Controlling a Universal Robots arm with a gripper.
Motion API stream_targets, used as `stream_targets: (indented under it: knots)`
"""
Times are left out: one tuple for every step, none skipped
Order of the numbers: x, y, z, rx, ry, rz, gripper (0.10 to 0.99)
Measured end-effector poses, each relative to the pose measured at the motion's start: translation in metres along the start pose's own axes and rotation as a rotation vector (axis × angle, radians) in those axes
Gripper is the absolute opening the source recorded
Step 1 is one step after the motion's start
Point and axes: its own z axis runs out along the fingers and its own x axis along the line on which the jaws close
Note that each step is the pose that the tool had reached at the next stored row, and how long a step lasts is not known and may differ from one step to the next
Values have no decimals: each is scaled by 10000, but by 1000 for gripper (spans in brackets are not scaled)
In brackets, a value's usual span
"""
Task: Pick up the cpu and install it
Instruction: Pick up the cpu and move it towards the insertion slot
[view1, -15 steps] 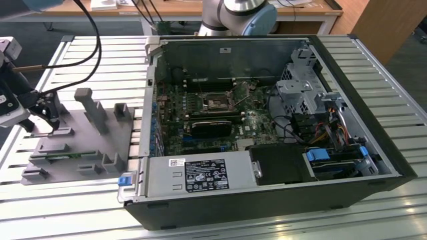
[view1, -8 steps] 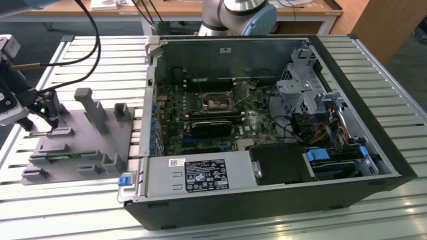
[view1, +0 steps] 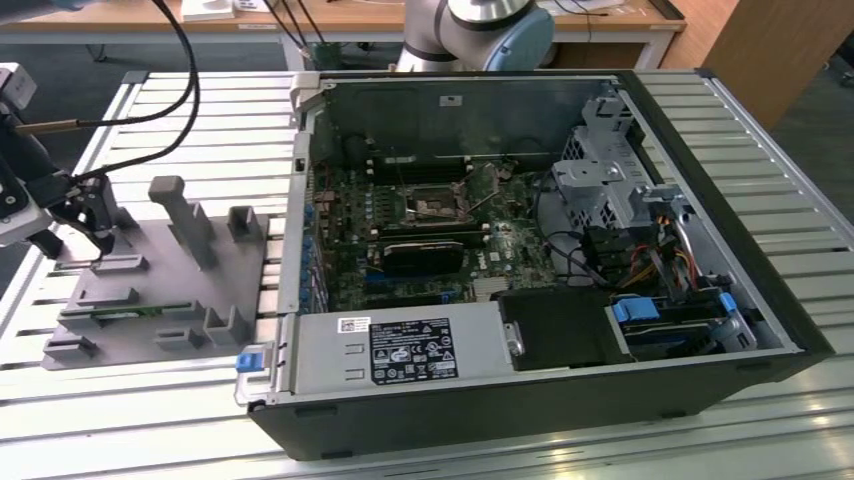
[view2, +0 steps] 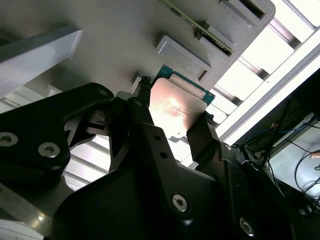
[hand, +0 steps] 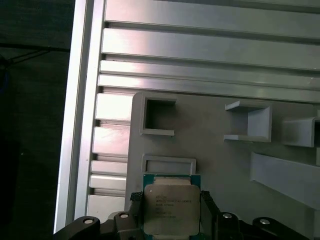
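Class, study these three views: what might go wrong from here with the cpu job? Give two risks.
1. The pincer grips the cpu by only two thin edges, so the chip may tilt or slip out.
2. The socket lies deep inside the computer case, near cables and metal walls, so the arm might snag there.

The things are carried by a table (view1: 761, 140) made of pale metal slats, laid side by side with narrow gaps between them. Two things are set directly on it. A flat grey tray (view1: 167, 280), fitted with raised blocks and slots, is laid towards the exterior view's left. An open computer case (view1: 534, 415) is laid on its side across the middle and the exterior view's right, just beside the tray. In the first wrist view the tray (hand: 225, 170) is seen near the table's edge rail (hand: 82, 100).
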Motion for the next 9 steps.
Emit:
stream_targets:
  knots:
    - [0, 0, -9, 0, 0, 0, 541]
    - [-1, 1, -16, 0, -1, 0, 541]
    - [0, 1, -23, 0, -1, 0, 541]
    - [-1, 2, -29, 0, -1, 0, 541]
    - [-1, 2, -35, 0, -1, 0, 541]
    - [-1, 2, -41, 0, 0, 0, 541]
    - [-1, 3, -49, 0, 0, 0, 541]
    - [-1, 3, -57, -1, 0, 0, 541]
    - [-1, 4, -67, 0, 0, 0, 541]
